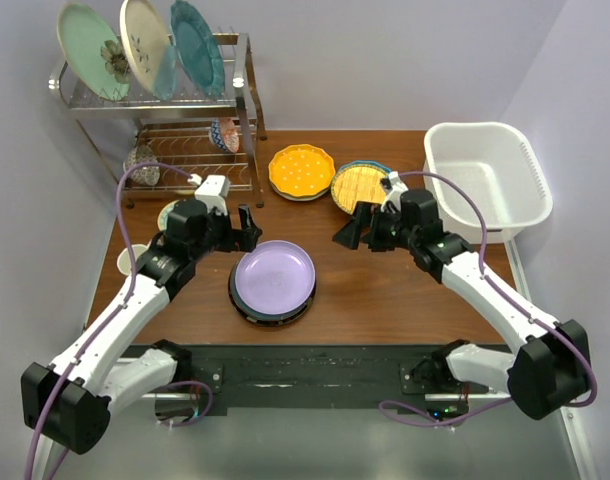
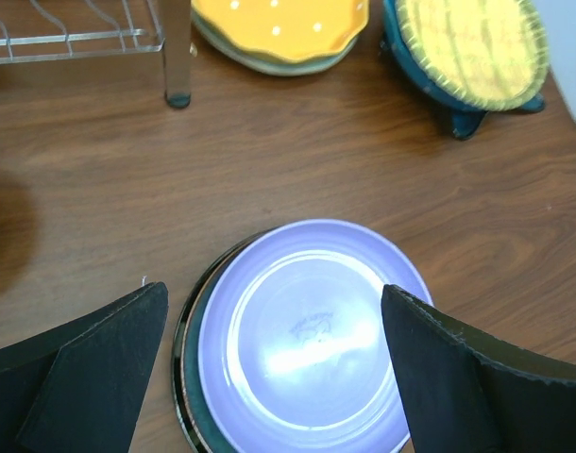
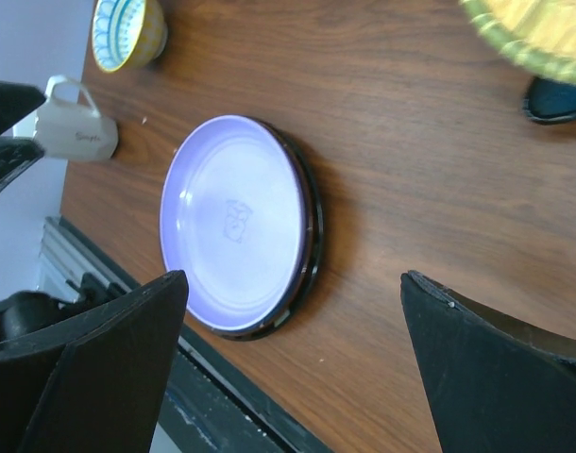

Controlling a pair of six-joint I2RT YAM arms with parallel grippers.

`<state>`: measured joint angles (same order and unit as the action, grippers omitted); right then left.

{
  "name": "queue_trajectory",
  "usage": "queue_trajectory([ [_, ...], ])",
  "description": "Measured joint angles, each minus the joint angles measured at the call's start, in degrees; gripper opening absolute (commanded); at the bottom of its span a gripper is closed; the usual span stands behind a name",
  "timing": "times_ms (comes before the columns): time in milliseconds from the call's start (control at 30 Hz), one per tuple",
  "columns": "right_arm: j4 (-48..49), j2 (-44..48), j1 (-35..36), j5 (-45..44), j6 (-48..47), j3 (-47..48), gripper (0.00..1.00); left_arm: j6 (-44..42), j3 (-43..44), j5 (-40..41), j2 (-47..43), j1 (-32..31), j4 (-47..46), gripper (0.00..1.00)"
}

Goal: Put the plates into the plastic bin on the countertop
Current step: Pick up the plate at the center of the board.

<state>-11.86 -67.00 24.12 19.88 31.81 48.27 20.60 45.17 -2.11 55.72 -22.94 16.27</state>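
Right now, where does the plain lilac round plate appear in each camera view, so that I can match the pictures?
Top external: the plain lilac round plate lies at the centre of the picture, slightly low.
Left wrist: bottom centre.
Right wrist: left of centre.
Shared landmark: the yellow gridded plate with blue rim, at the top right in both wrist views.

Glossy lilac plate [image 2: 307,340] (wood-grain table [image 2: 297,160])

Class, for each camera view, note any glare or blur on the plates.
Left wrist: a bright white glare patch on the lilac plate; right wrist: weaker sheen there, and the gridded plate at the top edge is blurred; top external: evenly lit, sharp, no strong glare.
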Motion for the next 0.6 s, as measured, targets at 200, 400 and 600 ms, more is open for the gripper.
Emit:
queue_trajectory([
  [200, 2.3, -2.7, 6.1, -0.9, 0.8, -0.5, 0.97, 0.0, 0.7, -0.2, 3.0, 0.0, 4.3, 1.00],
  [400, 2.7, -6.6, 8.7, -1.1, 0.8, -0.5, 0.96, 0.3, 0.7, -1.0, 3.7, 0.0, 6.8, 1.00],
  [600, 3.8, -7.8, 9.8, -1.3, 1.1, -0.5, 0.95, 1.0, 0.1, -0.9, 3.7, 0.0, 7.1, 1.00],
])
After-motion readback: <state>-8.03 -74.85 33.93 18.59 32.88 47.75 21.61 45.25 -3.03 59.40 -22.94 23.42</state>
